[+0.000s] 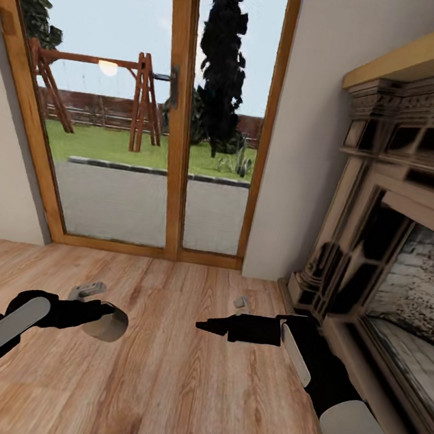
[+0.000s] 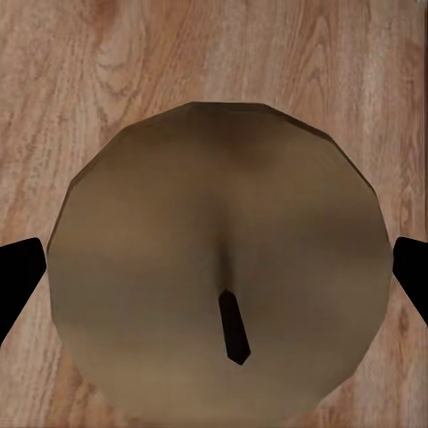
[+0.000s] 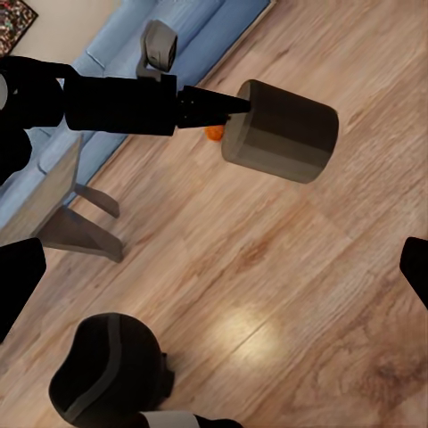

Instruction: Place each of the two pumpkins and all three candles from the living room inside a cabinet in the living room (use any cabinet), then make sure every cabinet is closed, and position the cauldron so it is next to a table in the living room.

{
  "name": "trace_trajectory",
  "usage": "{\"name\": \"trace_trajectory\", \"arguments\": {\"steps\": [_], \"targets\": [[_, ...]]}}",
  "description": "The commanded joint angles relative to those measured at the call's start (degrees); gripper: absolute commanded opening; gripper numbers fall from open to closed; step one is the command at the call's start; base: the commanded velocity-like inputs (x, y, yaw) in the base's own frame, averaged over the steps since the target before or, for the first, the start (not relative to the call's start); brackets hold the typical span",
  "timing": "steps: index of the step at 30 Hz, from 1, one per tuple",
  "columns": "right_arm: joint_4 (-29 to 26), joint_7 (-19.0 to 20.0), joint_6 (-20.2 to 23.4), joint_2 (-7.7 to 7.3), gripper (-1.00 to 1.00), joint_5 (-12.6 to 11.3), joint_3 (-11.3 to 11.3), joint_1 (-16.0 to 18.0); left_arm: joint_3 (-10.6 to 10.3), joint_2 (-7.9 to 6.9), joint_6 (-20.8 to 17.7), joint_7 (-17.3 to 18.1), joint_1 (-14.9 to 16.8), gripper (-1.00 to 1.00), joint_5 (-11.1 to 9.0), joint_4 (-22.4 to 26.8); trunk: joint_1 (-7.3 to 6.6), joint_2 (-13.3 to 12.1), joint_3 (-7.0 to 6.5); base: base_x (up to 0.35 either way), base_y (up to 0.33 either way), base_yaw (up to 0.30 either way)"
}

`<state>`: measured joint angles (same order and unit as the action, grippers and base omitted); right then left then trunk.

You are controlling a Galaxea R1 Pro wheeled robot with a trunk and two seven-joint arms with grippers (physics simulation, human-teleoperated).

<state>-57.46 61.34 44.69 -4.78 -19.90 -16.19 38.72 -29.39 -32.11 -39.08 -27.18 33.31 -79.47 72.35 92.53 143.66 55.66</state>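
The left arm reaches forward well above the wooden floor (image 1: 174, 376), the left gripper (image 1: 102, 318) with its jaws closed on a stubby tan candle (image 1: 109, 324), held high above the boards. A pumpkin (image 3: 214, 133) peeks out orange behind that candle, on the floor near the pale bench (image 3: 53, 192). The right arm stretches level beside the fireplace (image 1: 396, 221), the right gripper (image 1: 205, 325) with jaws spread wide and empty.

Wood-plank floor (image 1: 174, 376) ran to glazed door (image 1: 168, 120) in orange-brown wooden frame. Outside: lawn (image 1: 116, 148), wooden swing set (image 1: 103, 91), dark cypress tree (image 1: 222, 59), brick boundary wall (image 1: 101, 109). Ornate stone fireplace (image 1: 389, 220) stood at right under pale wooden mantel shelf (image 1: 419, 55). Blue sofa (image 3: 134, 45) stood against wall.
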Motion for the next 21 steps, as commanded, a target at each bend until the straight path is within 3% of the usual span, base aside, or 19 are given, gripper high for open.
{"name": "trace_trajectory", "arguments": {"steps": [1,14,21], "targets": [[-0.02,-0.08,0.31,-0.05,1.0,-0.32,-0.12,0.04,-0.14,-0.05,0.06,-0.46,0.06,-1.0,-0.6,0.07,-0.03,0.01,-0.17,0.0,0.0,0.0],[-0.02,-0.08,0.31,-0.05,1.0,-0.32,-0.08,0.04,-0.21,0.01,0.06,-0.42,0.04,-1.0,-0.68,0.07,-0.37,-0.17,-3.05,-0.124,0.0,0.0],[-0.02,-0.08,0.31,-0.06,1.0,-0.32,-0.1,0.04,-0.23,-0.04,0.06,-0.42,0.04,-1.0,-0.85,0.07,-0.55,-0.26,-4.6,-0.297,0.0,0.0]]}}
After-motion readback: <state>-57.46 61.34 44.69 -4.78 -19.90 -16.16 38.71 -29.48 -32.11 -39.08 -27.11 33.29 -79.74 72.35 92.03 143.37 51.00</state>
